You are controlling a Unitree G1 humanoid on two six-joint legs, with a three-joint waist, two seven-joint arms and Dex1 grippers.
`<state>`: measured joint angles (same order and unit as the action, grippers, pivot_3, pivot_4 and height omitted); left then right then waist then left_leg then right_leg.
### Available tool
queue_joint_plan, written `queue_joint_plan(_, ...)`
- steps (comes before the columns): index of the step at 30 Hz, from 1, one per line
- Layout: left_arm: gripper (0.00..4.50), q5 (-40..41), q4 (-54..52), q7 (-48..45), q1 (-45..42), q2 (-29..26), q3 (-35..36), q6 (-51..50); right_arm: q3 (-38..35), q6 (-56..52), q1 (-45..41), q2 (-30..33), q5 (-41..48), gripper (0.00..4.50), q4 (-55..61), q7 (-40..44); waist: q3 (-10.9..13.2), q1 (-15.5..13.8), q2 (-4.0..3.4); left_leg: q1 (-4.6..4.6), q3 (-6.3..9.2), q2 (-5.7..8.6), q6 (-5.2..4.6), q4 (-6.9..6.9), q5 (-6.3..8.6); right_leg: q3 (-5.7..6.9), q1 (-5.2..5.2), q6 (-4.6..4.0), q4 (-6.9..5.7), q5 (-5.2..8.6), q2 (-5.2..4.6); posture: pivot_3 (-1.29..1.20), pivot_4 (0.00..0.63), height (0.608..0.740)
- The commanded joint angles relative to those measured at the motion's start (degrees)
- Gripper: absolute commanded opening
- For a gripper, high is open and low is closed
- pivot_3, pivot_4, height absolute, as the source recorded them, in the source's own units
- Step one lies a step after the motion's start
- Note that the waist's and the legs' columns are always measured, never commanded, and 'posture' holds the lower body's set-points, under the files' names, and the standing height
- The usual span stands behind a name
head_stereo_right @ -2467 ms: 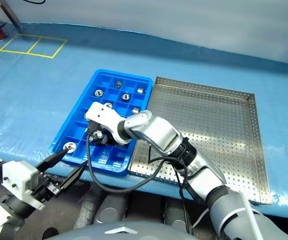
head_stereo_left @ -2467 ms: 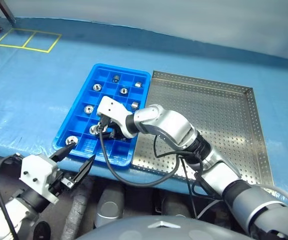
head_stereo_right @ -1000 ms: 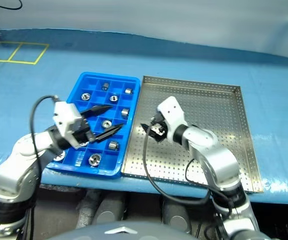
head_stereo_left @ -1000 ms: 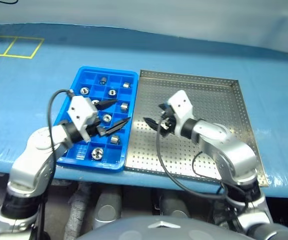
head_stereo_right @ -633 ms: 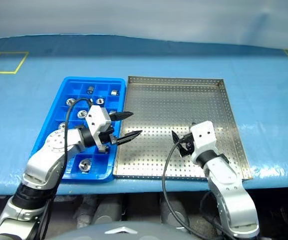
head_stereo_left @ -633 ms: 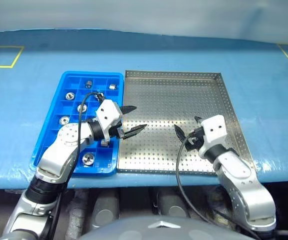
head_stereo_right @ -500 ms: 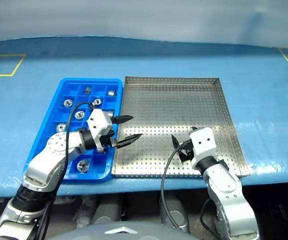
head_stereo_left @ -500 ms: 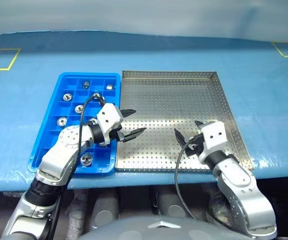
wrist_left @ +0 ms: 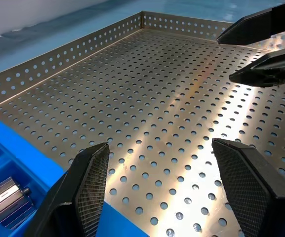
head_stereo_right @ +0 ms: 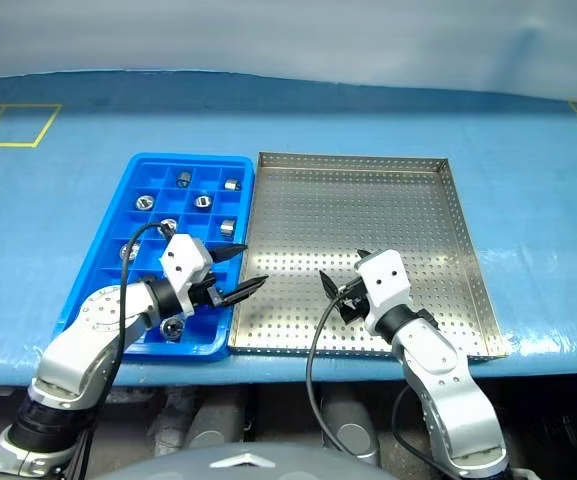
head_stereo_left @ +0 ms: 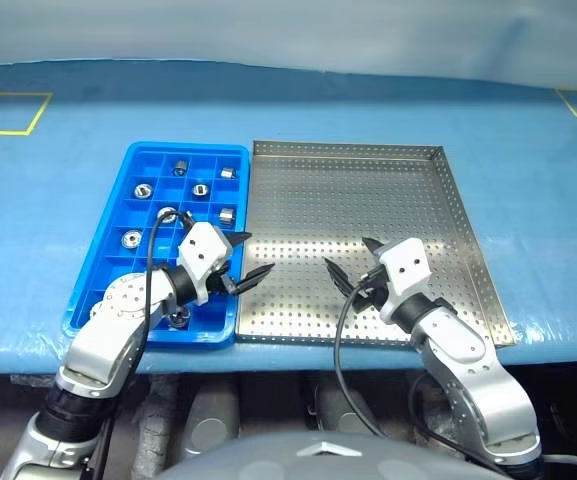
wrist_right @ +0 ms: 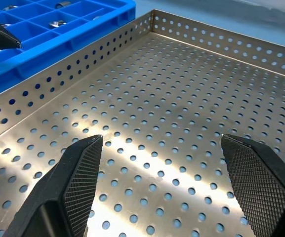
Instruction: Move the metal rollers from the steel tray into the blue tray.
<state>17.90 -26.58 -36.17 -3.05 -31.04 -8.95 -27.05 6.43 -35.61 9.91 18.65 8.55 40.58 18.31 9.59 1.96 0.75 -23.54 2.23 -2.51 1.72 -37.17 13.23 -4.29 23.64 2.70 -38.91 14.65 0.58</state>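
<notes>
Several metal rollers are seen resting in separate square compartments of the blue tray, which is set on the left, its long side touching the steel tray on the right. Most rollers are gathered in the far half of the blue tray, and one is partly hidden under the left arm near the close rim. No roller is visible on the perforated floor of the steel tray. Both trays are placed on a table covered in blue sheeting, with yellow tape squares marked at its far left.

The left gripper is held over the seam between the two trays, pointed right, its two black fingers spread wide with nothing between them. The right gripper is held above the near part of the steel tray, pointed left towards the other, its fingers likewise parted wide and empty. A black cable is looped below the right arm past the table's near edge.
</notes>
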Motion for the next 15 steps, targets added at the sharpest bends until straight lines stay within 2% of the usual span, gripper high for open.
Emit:
queue_joint_plan(1, 3.64, -0.4, -3.3, 0.6, 0.6, -0.4, 1.7, 0.4, 0.0, 0.0, -0.9, 0.4, 0.9, 4.02, 0.4, 0.7, 0.0, -0.4, 0.0, 0.0, 0.0, 0.0, 0.0, -0.01, 0.0, 0.0, -0.01, 0.0, 0.0, 0.0, 0.0, 0.06, 0.15, 0.74)
queue_joint_plan(15, 3.64, 0.1, -4.3, 1.9, 2.1, 0.4, 2.6, 0.7, 0.8, -1.6, -0.8, 1.5, 1.9, 4.02, 1.1, 1.6, 0.0, -1.3, 0.0, 0.0, -0.01, 0.01, 0.0, -0.04, 0.0, 0.0, -0.03, 0.0, 0.0, 0.0, -0.02, 0.07, 0.15, 0.74)
